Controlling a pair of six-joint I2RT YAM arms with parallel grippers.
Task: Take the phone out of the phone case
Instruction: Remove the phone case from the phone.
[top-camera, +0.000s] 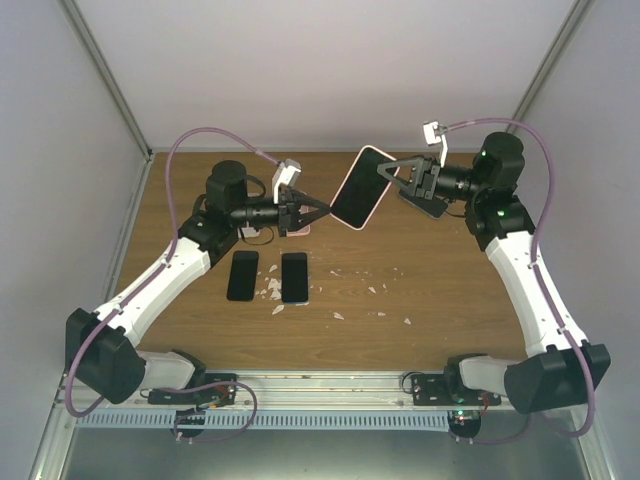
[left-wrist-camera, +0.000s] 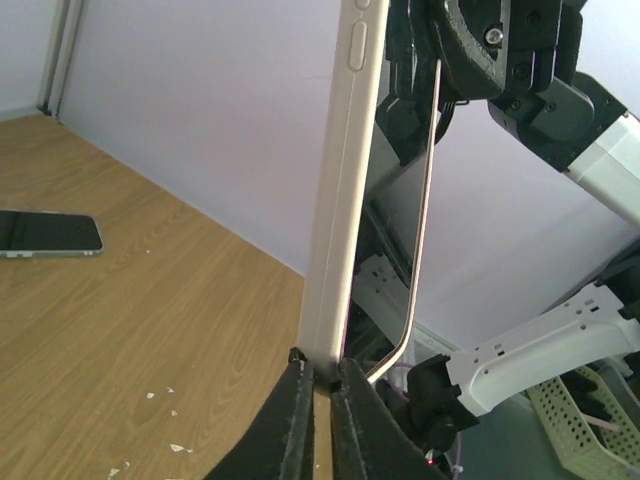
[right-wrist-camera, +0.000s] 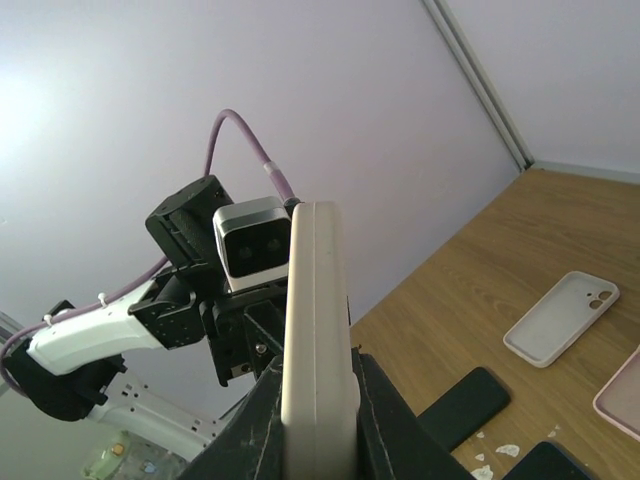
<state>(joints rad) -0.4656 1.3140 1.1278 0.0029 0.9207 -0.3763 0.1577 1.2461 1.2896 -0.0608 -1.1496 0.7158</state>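
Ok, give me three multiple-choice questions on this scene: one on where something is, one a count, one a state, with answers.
1. Where is the cased phone?
A) flat on the floor
B) in the air between the left gripper and the right gripper
C) in a drawer
2. How many dark phones lie on the table?
A) three
B) one
C) four
3. The left gripper is:
A) wide open
B) out of view
C) shut on the cased phone's edge
Answers: 1 B, it hangs tilted between them; 2 A, two lie side by side and a third at the back right; 3 C, the left wrist view shows its fingers pinching the edge.
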